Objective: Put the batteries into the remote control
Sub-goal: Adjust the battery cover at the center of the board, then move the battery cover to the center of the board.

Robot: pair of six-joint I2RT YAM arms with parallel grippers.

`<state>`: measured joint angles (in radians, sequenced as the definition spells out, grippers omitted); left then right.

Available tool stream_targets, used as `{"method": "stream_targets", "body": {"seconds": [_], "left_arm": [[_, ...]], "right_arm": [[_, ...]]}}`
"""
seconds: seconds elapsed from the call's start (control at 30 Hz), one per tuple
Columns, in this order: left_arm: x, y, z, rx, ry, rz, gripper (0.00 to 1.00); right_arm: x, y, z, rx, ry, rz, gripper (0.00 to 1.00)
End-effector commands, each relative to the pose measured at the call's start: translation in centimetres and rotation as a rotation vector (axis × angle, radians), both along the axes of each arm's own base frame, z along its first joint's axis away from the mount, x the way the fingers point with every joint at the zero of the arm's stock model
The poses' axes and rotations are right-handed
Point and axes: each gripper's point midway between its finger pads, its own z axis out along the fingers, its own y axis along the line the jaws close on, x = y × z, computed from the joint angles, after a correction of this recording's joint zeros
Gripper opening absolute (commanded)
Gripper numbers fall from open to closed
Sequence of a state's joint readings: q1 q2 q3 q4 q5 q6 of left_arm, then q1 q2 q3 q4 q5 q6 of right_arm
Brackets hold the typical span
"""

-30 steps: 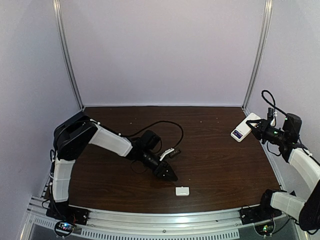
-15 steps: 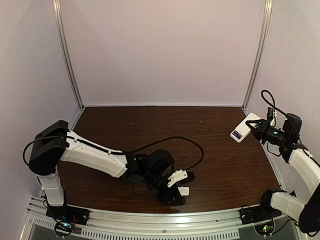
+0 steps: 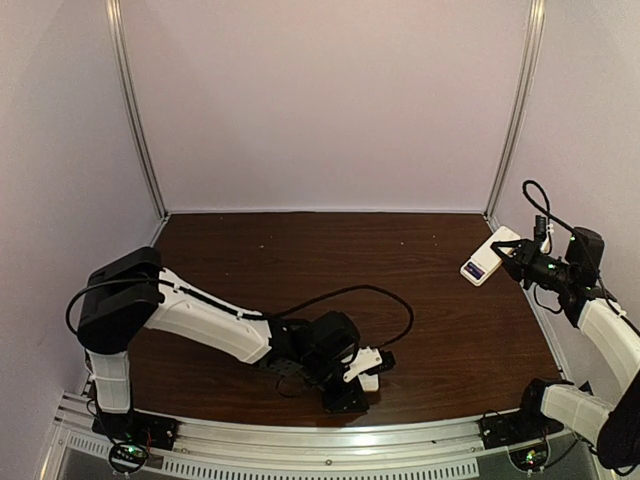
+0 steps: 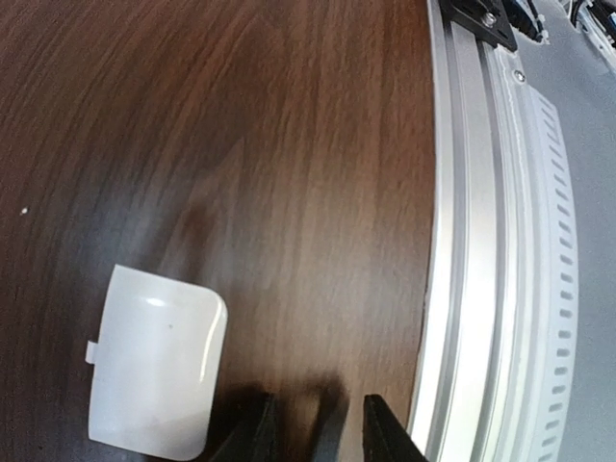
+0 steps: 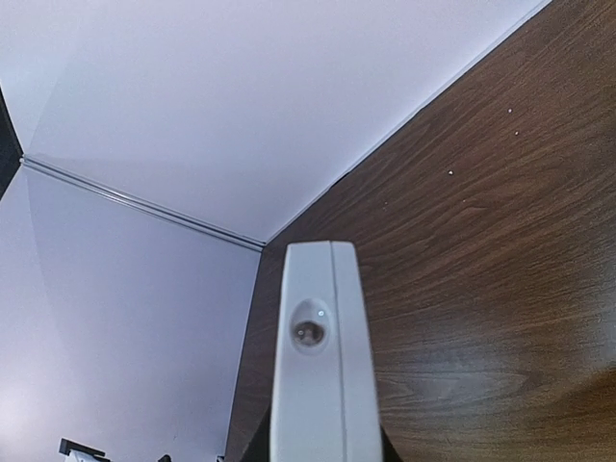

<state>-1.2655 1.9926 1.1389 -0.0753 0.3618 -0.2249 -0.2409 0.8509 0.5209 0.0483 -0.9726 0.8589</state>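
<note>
Held aloft: remote control point(image 3: 486, 259), clamped in right gripper point(image 3: 508, 254), over table point(image 3: 300, 260) right edge near far corner. At near edge: left gripper point(image 4: 322, 435), fingers point(image 4: 262, 433) slightly apart, empty, just beside white cover piece point(image 4: 159, 375). Batteries visible in remote control. Step, judged: cover pickup. Next move needs fingers straddling cover.

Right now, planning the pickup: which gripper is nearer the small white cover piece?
Left. The left gripper is beside the cover piece; the right gripper holds the remote control far off.

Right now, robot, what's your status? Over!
Left gripper open, low beside white cover piece. Right gripper shut on remote control, held up. Batteries in sight, in the remote control. Nothing in the way.
</note>
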Motion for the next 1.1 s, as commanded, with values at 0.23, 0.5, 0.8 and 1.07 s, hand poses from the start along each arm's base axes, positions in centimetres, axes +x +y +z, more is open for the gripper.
{"method": "stream_targets", "body": {"seconds": [0.23, 0.5, 0.8, 1.07], "left_arm": [[8.8, 3.7, -2.7, 0.111, -0.074, 0.199, 0.33], [13.3, 3.4, -0.5, 0.052, -0.163, 0.268, 0.62], [9.1, 1.8, 1.6, 0.002, -0.283, 0.177, 0.97], [9.3, -0.1, 0.1, 0.043, -0.314, 0.268, 0.95]], "right_arm": [[0.1, 0.3, 0.7, -0.023, -0.041, 0.02, 0.0], [0.2, 0.3, 0.6, -0.021, -0.042, 0.022, 0.0], [-0.1, 0.5, 0.3, -0.024, -0.034, 0.025, 0.0], [-0.2, 0.5, 0.3, -0.028, -0.03, 0.024, 0.0]]}}
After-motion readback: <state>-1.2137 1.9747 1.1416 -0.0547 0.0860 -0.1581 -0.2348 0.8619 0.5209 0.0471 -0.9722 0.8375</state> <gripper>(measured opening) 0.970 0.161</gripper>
